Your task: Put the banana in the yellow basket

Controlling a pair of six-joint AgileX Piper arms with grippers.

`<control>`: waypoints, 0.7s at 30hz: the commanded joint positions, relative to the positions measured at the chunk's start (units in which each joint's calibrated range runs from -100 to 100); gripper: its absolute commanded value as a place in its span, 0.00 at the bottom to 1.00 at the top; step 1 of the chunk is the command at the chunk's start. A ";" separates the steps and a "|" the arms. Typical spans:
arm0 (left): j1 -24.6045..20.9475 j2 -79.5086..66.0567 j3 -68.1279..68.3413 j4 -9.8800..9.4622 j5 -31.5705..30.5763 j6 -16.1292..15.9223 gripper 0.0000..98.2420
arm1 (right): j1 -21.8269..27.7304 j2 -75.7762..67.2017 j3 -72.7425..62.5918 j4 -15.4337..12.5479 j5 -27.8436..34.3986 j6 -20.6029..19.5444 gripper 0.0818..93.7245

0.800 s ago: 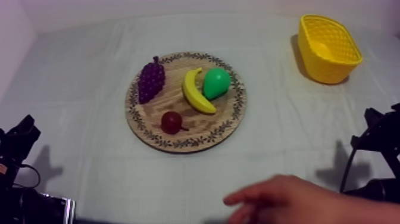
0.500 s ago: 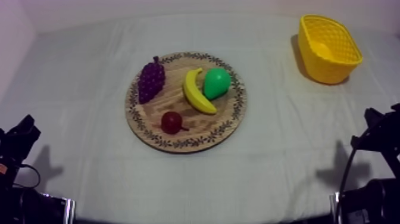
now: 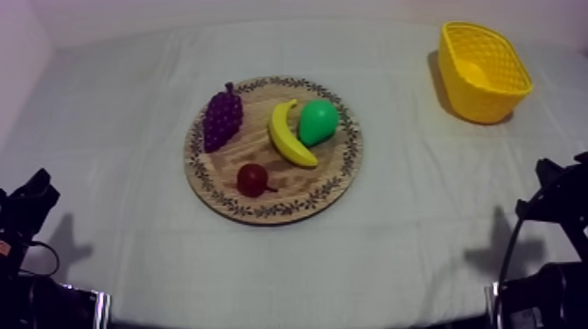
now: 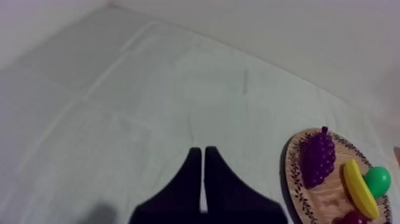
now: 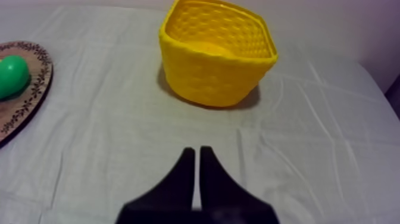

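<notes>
From above, a round wooden board (image 3: pixel 302 188) with a leaf-patterned rim lies in the middle of the counter (image 3: pixel 114 166), on its grey-white cloth. A curved yellow toy banana (image 3: pixel 287 134) lies on the board just right of its centre. It lies right against a green plastic pear (image 3: pixel 317 122) on its right (whether they touch I cannot tell). A purple bunch of grapes (image 3: pixel 222 118) lies on the board's left part, apart from the banana. A small red fruit (image 3: pixel 253 179) sits near the front rim. A yellow basket (image 3: pixel 477 101) of lattice plastic stands at the counter's far right, well apart from the board. The black left arm (image 3: pixel 24 214) and right arm (image 3: pixel 556 197) sit low at their own sides.

In the left wrist view, the left hand (image 4: pixel 203 150) has its two black fingers together as a narrow wedge, gripping nothing, over bare cloth. The board with grapes, banana and pear lies beyond it.

In the right wrist view, the right hand (image 5: pixel 197 150) is likewise closed on nothing, over the cloth. The basket stands upright ahead of it, and the board's rim and the pear are at the left edge.
</notes>
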 commanded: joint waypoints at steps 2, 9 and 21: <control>-0.01 -0.05 -0.01 -0.03 -0.01 -0.01 0.00 | 0.02 -0.01 0.02 -0.02 -0.01 -0.17 0.01; -0.01 -0.05 -0.01 -0.03 -0.01 0.00 0.00 | 0.02 -0.01 0.02 -0.02 -0.01 -0.17 0.01; -0.01 -0.05 -0.01 -0.03 -0.01 0.00 0.00 | 1.36 -0.09 -0.05 -0.02 1.55 -3.73 0.01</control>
